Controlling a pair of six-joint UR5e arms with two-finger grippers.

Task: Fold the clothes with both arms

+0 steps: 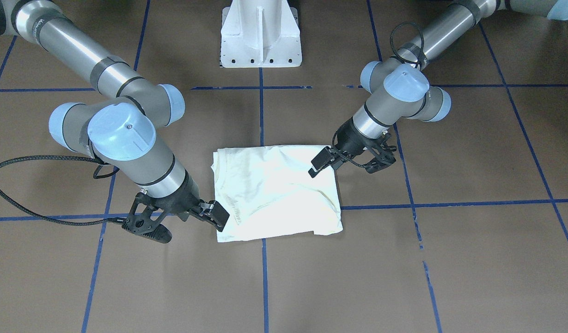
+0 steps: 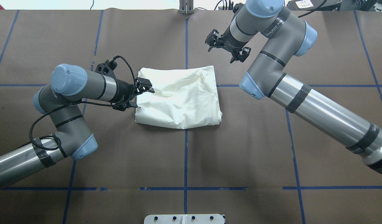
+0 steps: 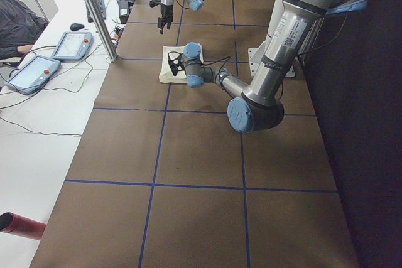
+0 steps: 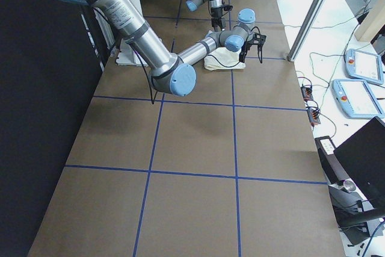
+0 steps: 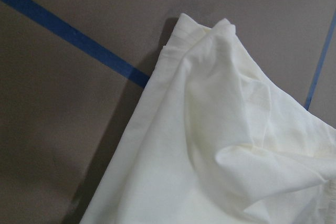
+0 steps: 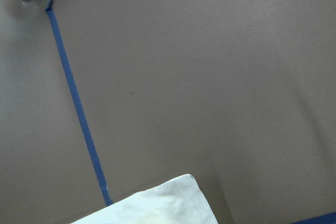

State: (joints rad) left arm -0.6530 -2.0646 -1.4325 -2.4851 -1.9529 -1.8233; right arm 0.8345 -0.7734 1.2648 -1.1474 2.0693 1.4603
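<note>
The clothes are one cream-white shirt (image 2: 178, 99), folded into a rough rectangle with its plain side up, lying mid-table (image 1: 274, 194). The collar shows at its right edge in the overhead view. My left gripper (image 2: 144, 99) stands open, low over the shirt's left edge (image 1: 343, 172), with nothing seen between its fingers. The left wrist view shows only a rumpled corner of the shirt (image 5: 210, 145). My right gripper (image 2: 222, 54) is open and raised above the table beyond the shirt's far right corner (image 1: 193, 233). Its wrist view catches one shirt corner (image 6: 157, 208).
Brown table cover with a grid of blue tape lines (image 2: 185, 155). The white pedestal (image 1: 260, 41) stands at the robot's side. A white side bench holds teach pendants (image 3: 69, 45) (image 4: 361, 97). Black equipment is at that bench.
</note>
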